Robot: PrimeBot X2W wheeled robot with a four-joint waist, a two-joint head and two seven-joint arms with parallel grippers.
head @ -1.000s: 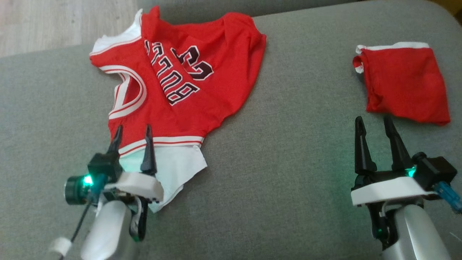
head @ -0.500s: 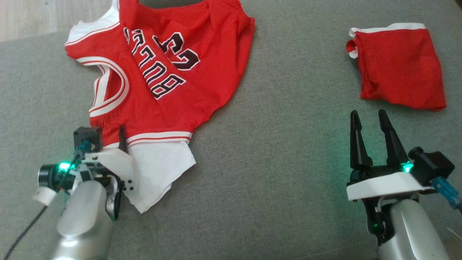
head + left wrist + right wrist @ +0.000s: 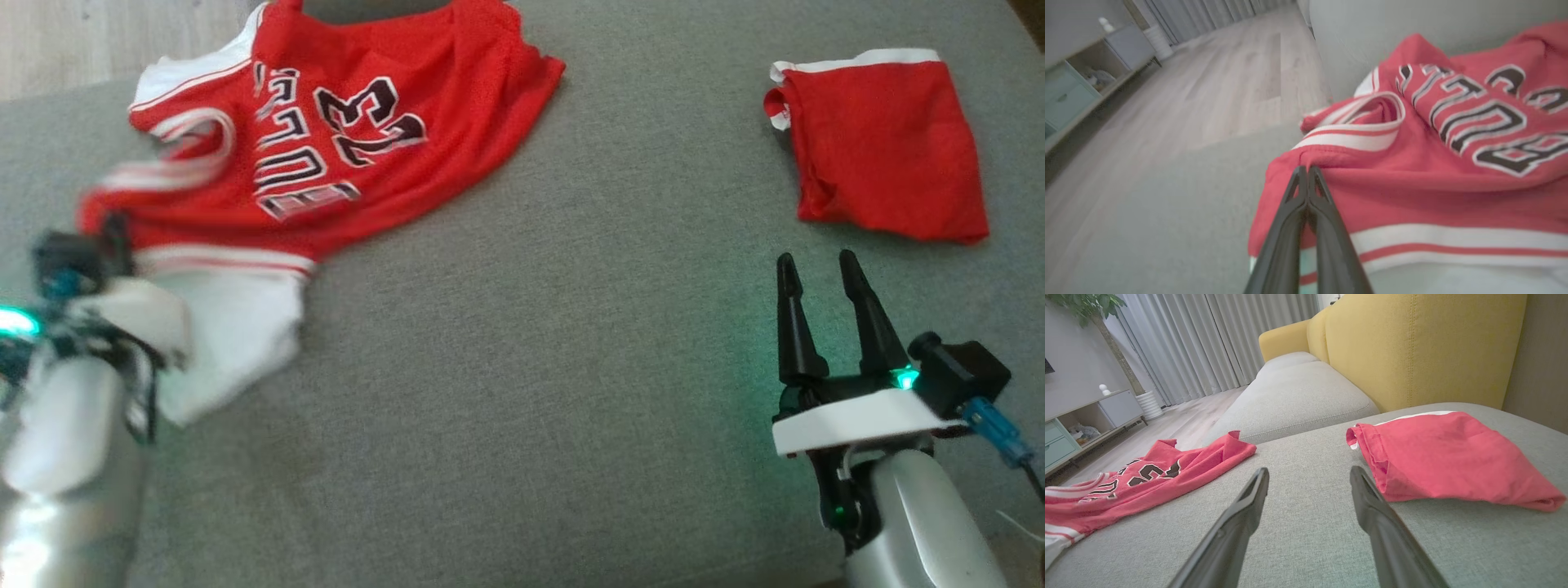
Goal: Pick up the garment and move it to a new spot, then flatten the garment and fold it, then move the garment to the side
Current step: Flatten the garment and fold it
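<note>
- Head view: you see the jersey [image 3: 343,155], red with white trim, dark letters and the number 23. It lies crumpled on the far left part of the grey cushion [image 3: 531,343]. Its white part is at the near left, where the picture is blurred.
- The left gripper [image 3: 110,237] is at the lower left, at the near left edge of the jersey. It is too blurred in this view for you to tell how its fingers stand.
- The right gripper [image 3: 817,265] is at the lower right over bare cushion. Its fingers are spread apart with nothing between them.
- A folded red cloth [image 3: 886,155] with a white edge lies just beyond the right gripper, well apart from the jersey.
- Left wrist view: the two fingers of the left gripper [image 3: 1306,169] are pressed together. Their tips pinch a raised fold of the jersey [image 3: 1412,192] near its red corner.
- A white and red striped band of the jersey runs to the right of the fingers. Past the grey cushion [image 3: 1167,212] you see a wooden floor [image 3: 1208,94] and a cabinet [image 3: 1081,81].
- Right wrist view: the fingers of the right gripper [image 3: 1309,473] stand wide apart and hold nothing. Only the grey cushion [image 3: 1310,522] is between them.
- The jersey [image 3: 1159,473] lies at the left of this view and the folded red cloth [image 3: 1453,461] at the right, just beside the right finger.
- Behind them you see a yellow backrest [image 3: 1412,347] and pale curtains [image 3: 1208,343].
</note>
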